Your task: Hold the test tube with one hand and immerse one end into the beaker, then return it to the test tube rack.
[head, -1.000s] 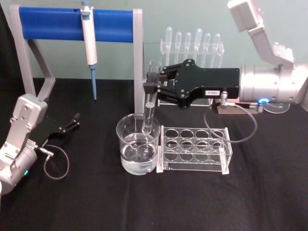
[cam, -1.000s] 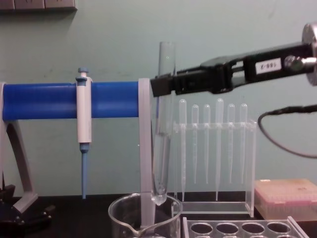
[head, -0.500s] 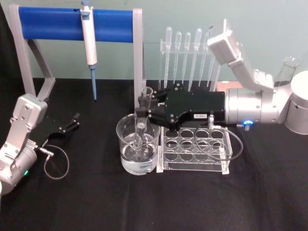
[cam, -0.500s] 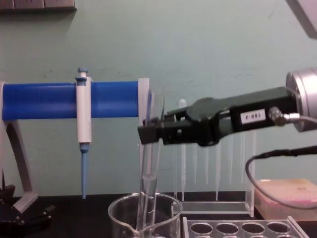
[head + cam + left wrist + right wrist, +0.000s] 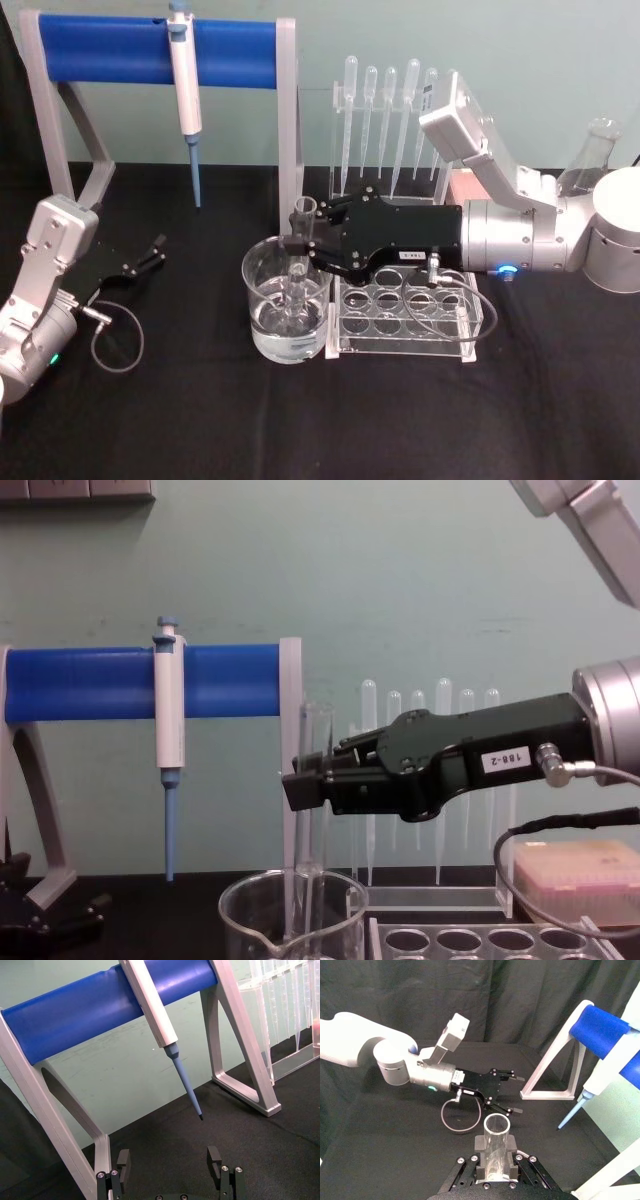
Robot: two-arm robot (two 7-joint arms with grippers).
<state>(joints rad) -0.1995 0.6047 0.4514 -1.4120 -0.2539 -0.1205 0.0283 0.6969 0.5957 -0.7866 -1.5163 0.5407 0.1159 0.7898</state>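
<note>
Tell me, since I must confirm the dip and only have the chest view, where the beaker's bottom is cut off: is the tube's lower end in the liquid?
Observer: In the head view the test tube stands inside the beaker, and its lower end appears to sit in the water pooled at the bottom.
Operator: Where is the other arm?
Observer: The left claw lies open on the black table at the robot's left, well apart from the beaker.
Operator: Is the rack free for the return?
Observer: The rack stands right beside the beaker, and every hole in view is empty. The right claw overhangs part of its back row.
</note>
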